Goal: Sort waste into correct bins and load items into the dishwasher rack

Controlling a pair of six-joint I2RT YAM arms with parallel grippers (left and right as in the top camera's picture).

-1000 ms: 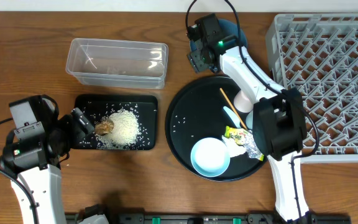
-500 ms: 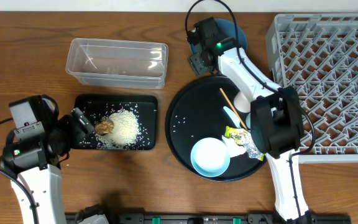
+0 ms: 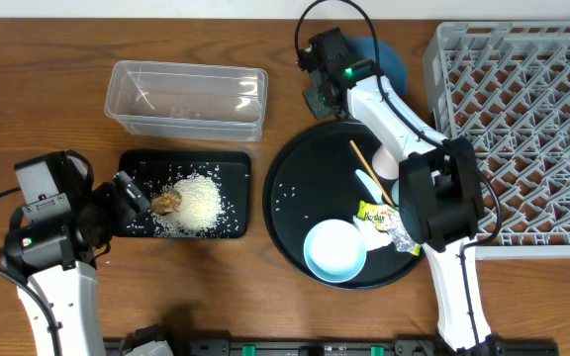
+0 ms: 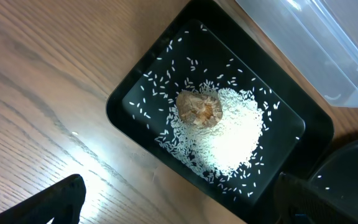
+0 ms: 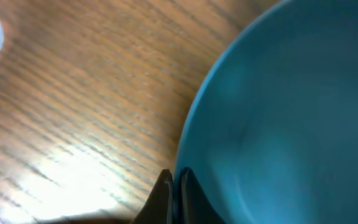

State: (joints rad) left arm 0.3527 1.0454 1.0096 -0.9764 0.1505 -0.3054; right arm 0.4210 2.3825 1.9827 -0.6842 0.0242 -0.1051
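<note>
Currently the right gripper (image 5: 176,179) is pinched to a narrow gap on the rim of the dark-blue plate (image 5: 291,112). The plate extends ahead and to the right of the fingers, with bare table (image 5: 73,93) to their left. The left gripper (image 4: 179,186) is spread wide and holds nothing. Directly ahead of it lies the black tray (image 4: 124,106) carrying the rice (image 4: 235,137) and the brown lump (image 4: 199,109). The clear tub (image 4: 328,50) sits beyond that tray.

The wooden desk (image 3: 28,89) carries a clear tub (image 3: 186,99), a black rectangular tray (image 3: 237,198), a round tray (image 3: 295,227) and a grey rack (image 3: 522,99).
</note>
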